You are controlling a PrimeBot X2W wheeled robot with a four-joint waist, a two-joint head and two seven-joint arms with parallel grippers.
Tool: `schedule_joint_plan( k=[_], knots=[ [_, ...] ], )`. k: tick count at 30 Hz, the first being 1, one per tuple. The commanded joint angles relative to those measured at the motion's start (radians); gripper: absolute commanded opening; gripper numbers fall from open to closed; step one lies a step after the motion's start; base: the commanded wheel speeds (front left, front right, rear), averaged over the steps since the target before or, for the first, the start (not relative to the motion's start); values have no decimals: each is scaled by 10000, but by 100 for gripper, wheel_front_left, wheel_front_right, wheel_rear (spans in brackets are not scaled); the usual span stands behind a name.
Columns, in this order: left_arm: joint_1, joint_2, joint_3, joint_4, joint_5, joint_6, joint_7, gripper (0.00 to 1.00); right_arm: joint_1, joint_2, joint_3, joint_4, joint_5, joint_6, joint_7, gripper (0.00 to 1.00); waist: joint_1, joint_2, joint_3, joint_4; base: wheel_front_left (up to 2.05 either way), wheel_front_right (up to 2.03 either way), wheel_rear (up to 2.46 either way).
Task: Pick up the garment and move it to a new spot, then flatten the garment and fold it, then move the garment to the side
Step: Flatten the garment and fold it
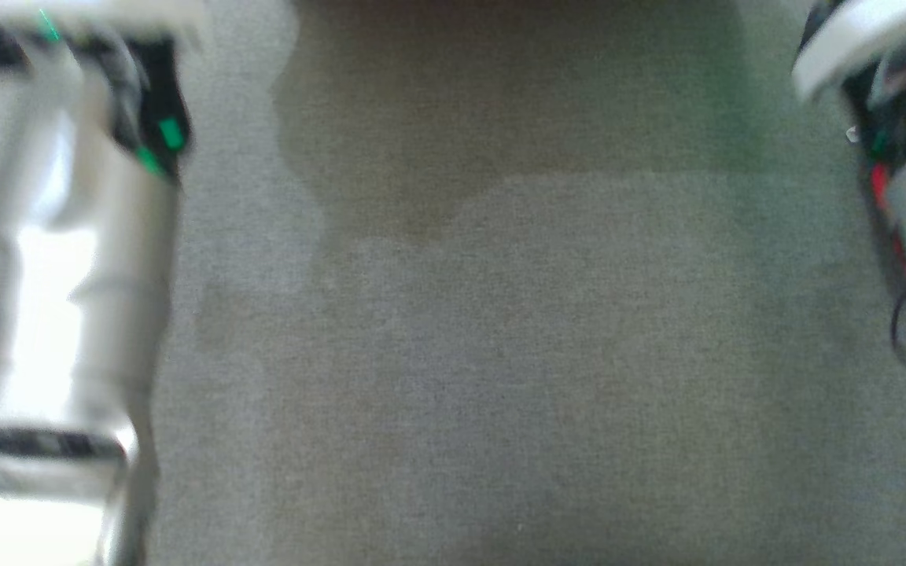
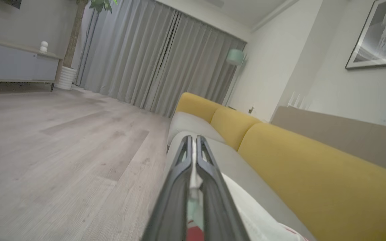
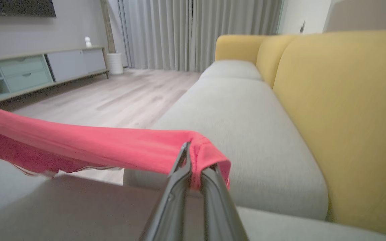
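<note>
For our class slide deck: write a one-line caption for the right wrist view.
Right tool shut on a red garment, held over a grey sofa seat.

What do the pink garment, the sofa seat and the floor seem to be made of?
The garment: thin, soft pink-red cloth, matte, perhaps a knit; it drapes and puckers where the right tool pinches it.
The sofa seat: pale grey woven upholstery, matte, with fine grain.
The floor: grey-brown planks with wood grain, slight sheen; wood or laminate, I cannot tell.
</note>
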Motion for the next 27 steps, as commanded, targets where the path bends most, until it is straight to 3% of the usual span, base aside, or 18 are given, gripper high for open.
schedule_joint_plan(
  k=[1, 11, 19, 27],
  knots=[
    [108, 371, 120, -298, 69, -56, -131, 0, 246, -99, 235, -235, 277, -7, 106, 0, -1, 1, -125, 56, 0, 0, 0],
    [3823, 425, -721, -1327, -106, -235, -184, 0, 3164, -1190, 2307, -1350, 2306, -7, 1404, 0, -1, 1, -1129, 149, 0, 0, 0],
    [6056, 711, -1317, -2854, -101, -184, 12, 0, 4584, -1737, 2727, -2327, 3061, -7, 1600, 0, -1, 1, -2112, 90, 0, 0, 0],
    [7889, 871, -1616, -4206, -132, 226, 451, 0, 5676, -1828, 2936, -3107, 3231, -7, 1788, 0, -1, 1, -2982, -93, 0, 0, 0]
  ],
)
